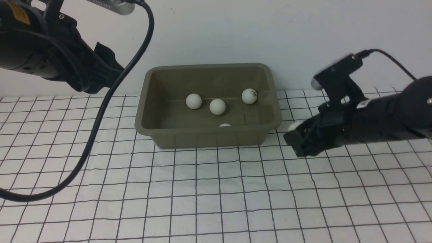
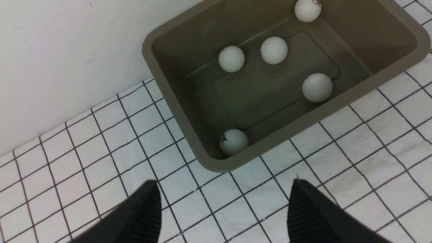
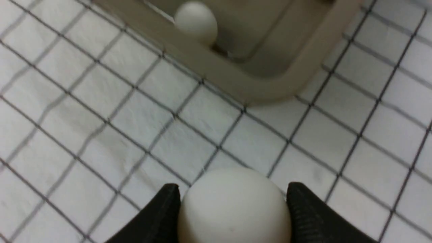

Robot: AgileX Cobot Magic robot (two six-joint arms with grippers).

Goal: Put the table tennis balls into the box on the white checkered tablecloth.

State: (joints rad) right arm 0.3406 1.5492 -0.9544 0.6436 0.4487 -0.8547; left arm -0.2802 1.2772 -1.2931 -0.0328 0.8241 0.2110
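The cloth (image 1: 216, 202) lies nearest, spread flat. Over it, well clear of it, the right gripper (image 3: 233, 188) pinches a ball (image 3: 234, 209) between its jaws, just right of the box (image 1: 209, 138). Five balls (image 2: 274, 50) lie inside the box. Raised left of the box, the left gripper (image 2: 224, 184) hangs with jaws spread.

Left gripper (image 2: 224, 189) spread; right gripper (image 3: 233, 189) pinching ball (image 3: 233, 212).
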